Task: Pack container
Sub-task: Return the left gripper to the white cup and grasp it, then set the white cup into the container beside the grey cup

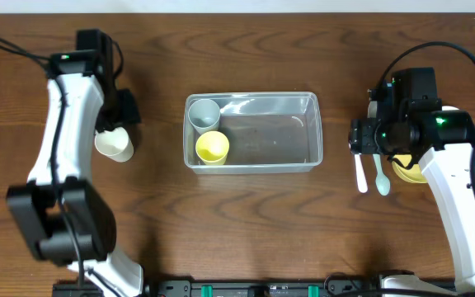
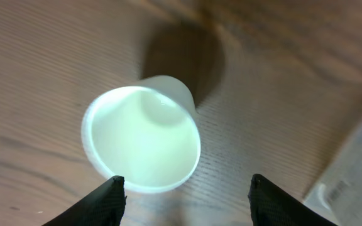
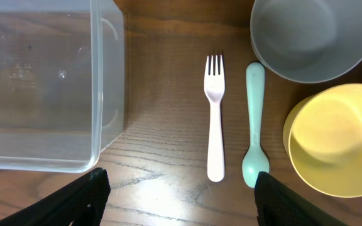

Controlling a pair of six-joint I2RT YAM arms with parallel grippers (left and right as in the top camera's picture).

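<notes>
The clear plastic container sits mid-table and holds a grey cup and a yellow cup at its left end. It also shows in the right wrist view. A cream cup stands on the table left of it, seen from above in the left wrist view. My left gripper is open above the cream cup, not touching it. My right gripper is open and empty over a white fork and a mint spoon.
A grey bowl and a yellow bowl lie right of the spoon. In the overhead view the fork and spoon lie right of the container, under the right arm.
</notes>
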